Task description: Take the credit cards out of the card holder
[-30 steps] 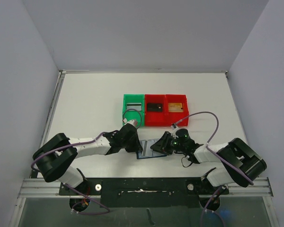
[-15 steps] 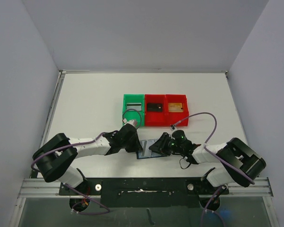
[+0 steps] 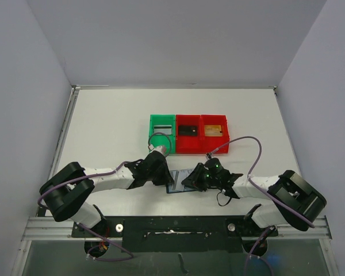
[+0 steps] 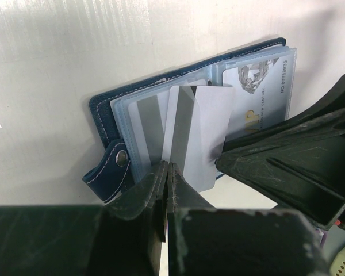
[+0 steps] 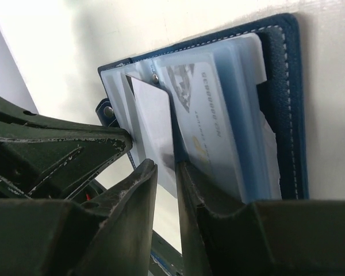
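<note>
A white table (image 3: 115, 123) is sitting between plain grey walls (image 3: 23, 86). Low in the middle, the blue card holder (image 3: 177, 183) is lying open. One card (image 4: 259, 95) is showing "NO 8888835". The left claw (image 4: 167, 172) is squeezing tight on a silver card (image 4: 198, 135). The right claw (image 5: 165, 167) is narrow around it.

The card holder (image 3: 178, 181) lies open on the counter (image 3: 103, 126), near its 6 o'clock edge. The left tool (image 3: 165, 177) sits at the holder's 9 o'clock side, the right tool (image 3: 190, 179) at its 3 o'clock side. A card (image 4: 198, 135) stands partly out of the holder's pockets, between the two tools. Three bins (image 3: 187, 134) stand side by side in a row at 12 o'clock from the holder, well apart from it, each with a card lying in it.
</note>
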Motion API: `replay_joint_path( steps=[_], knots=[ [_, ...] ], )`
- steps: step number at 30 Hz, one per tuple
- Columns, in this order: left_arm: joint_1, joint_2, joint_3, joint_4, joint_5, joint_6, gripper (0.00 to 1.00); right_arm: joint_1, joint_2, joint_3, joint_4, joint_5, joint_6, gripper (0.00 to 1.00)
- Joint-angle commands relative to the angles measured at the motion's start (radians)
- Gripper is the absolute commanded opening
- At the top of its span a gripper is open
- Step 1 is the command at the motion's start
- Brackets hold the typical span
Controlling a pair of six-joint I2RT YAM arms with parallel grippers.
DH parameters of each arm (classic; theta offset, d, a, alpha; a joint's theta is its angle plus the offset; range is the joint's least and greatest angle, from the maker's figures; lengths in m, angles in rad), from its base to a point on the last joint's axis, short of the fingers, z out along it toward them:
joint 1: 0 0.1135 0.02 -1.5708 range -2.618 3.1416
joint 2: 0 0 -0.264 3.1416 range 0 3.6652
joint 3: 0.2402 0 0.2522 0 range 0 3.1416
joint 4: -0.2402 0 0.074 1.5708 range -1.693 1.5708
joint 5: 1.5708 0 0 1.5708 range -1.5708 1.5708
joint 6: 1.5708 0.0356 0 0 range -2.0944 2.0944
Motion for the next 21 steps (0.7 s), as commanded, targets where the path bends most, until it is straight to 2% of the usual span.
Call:
replay_joint_path(
  steps=[1, 6, 17, 21],
  knots=[
    [-0.001, 0.038, -0.040, -0.046, -0.017, 0.007, 0.00, 0.020, 0.042, 0.047, -0.125, 0.071, -0.005, 0.23],
    [-0.002, 0.049, -0.066, -0.013, -0.002, -0.013, 0.00, 0.021, 0.064, 0.049, -0.075, 0.072, 0.000, 0.23],
    [-0.002, 0.045, -0.089, 0.013, 0.011, -0.028, 0.00, 0.003, 0.064, -0.018, 0.261, 0.034, 0.000, 0.23],
    [-0.003, 0.043, -0.084, 0.009, 0.010, -0.028, 0.00, -0.020, 0.063, -0.049, 0.342, 0.017, 0.005, 0.14]
  ],
)
